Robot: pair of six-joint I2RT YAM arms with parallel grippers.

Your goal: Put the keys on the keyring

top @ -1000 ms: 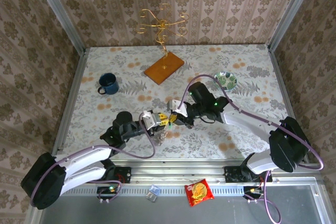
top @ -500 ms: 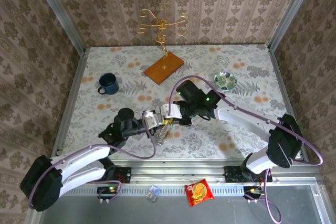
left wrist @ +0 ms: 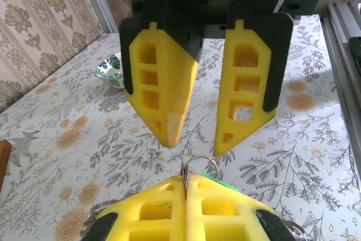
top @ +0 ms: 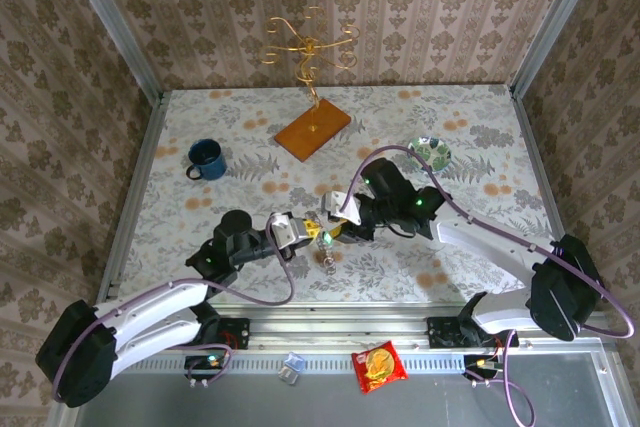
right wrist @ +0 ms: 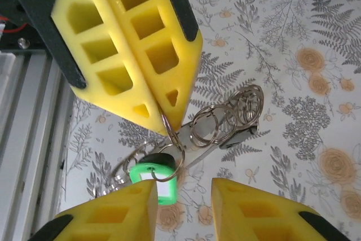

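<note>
Looks partway done. Nearest the bases, at the left gripper: pressed flat together on a thin silvery loop of the keyring, pinching the wire above the worktop. Just below those tips, carrying the green key tag by a ring through its end, so apparently threaded already. Alongside, trailing a string of small rings across what looks like the silvery key; cannot tell whether joined to the keyring. Opposite, at the right gripper: spread apart, gripping nothing, tips near the loop without touching. Probably leaves confirming or threading that key. As for writing, nothing legible: too small on the red snack packet by the near rail, none seen on the blue mug, the green-patterned bowl or the gold wire stand farthest back.
</note>
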